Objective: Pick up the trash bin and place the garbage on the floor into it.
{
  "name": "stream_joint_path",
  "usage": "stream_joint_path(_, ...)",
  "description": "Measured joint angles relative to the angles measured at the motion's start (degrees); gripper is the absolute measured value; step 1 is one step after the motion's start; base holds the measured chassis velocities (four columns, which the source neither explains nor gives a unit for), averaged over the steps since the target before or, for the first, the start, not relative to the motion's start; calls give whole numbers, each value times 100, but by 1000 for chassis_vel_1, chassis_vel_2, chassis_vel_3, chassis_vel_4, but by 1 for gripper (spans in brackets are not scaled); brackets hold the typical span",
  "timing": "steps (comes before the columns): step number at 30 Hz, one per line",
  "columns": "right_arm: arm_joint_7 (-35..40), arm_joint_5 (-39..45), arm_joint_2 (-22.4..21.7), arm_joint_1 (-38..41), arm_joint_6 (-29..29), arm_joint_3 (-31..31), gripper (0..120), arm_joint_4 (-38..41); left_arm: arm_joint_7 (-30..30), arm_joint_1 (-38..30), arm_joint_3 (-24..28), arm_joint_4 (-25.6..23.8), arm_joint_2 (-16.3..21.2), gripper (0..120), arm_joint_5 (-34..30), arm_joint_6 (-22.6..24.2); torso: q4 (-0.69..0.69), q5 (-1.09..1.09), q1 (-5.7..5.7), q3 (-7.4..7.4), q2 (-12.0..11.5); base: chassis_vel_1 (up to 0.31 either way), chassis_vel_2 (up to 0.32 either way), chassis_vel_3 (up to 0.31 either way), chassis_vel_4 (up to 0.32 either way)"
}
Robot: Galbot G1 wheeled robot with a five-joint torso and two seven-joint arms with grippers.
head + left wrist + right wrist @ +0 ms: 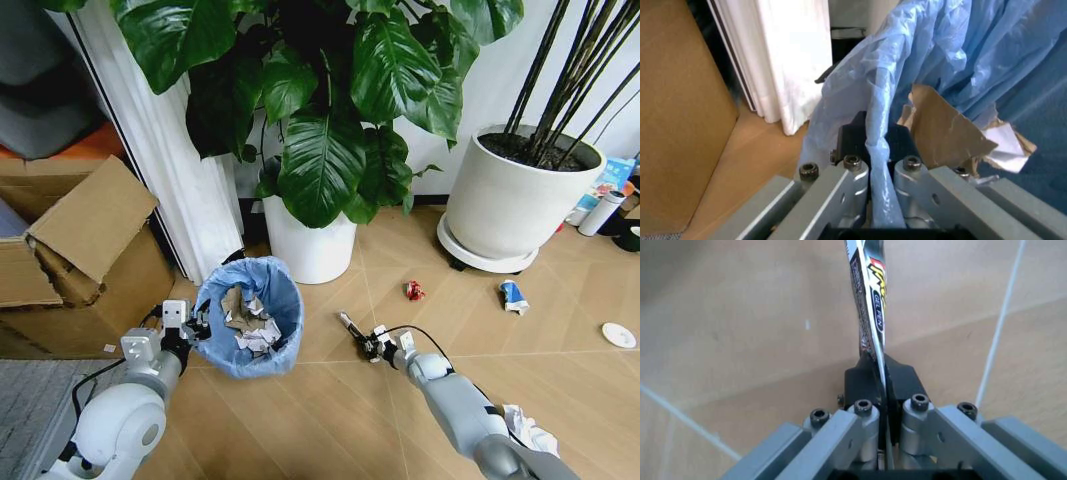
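The trash bin (247, 317) sits on the floor (330, 420) before a white plant pot (309, 243), paper wads inside. The left end effector (197, 322) is clamped on its blue-bagged rim. The right end effector (366, 340), just beside the bin, pinches a flat gel pen wrapper (870, 300) between closed fingers (905, 382).

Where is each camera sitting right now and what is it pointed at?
Head view: from the head, facing forward and down at the floor; both arms show, the left gripper at the trash bin, the right gripper holding a wrapper.
Left wrist view: along the left gripper, shut on the bin's blue bag.
Right wrist view: along the right gripper, pinching a gel pen wrapper above the floor.
Shared: each wrist view shows a grasp that the head view shows too.
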Motion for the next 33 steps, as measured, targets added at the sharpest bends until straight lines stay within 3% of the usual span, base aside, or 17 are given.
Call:
stream_joint_path(3,151,191,-229,-417,-144,85,0,1067,-42,7,3,-21,37,0,-13,51,-1,1,0,0,0,0,0,0,0)
stream_joint_path(10,189,324,-554,-937,-139,211,0,2545,-156,5,101,-9,197,0,-144,189,-1,1,0,-1,0,0,0,0,0)
stream_joint_path(12,286,516,-782,-1149,-179,256,0,3561,-313,-79,191,30,310,0,-454,391,0,2,0,0,0,0,0,0,0)
stream_joint_path(13,286,516,-782,-1149,-179,256,0,3561,-313,-79,191,30,310,0,-454,391,0,2,0,0,0,0,0,0,0)
stream_joint_path(22,707,1478,-1804,-1449,-719,144,0,6112,-470,-513,491,307,738,0,-1256,848,-1,1,0,0,1,0,0,0,0)
stream_joint_path(26,792,1776,-2110,-1473,-922,-51,0,6797,-457,-698,602,435,826,0,-1454,941,-1,2,0,0,1,0,0,0,0)
stream_joint_path(33,796,1984,-2239,-1471,-1197,-428,0,7427,-522,-1040,885,508,891,0,-1758,1044,-1,-1,0,0,1,0,0,0,0)
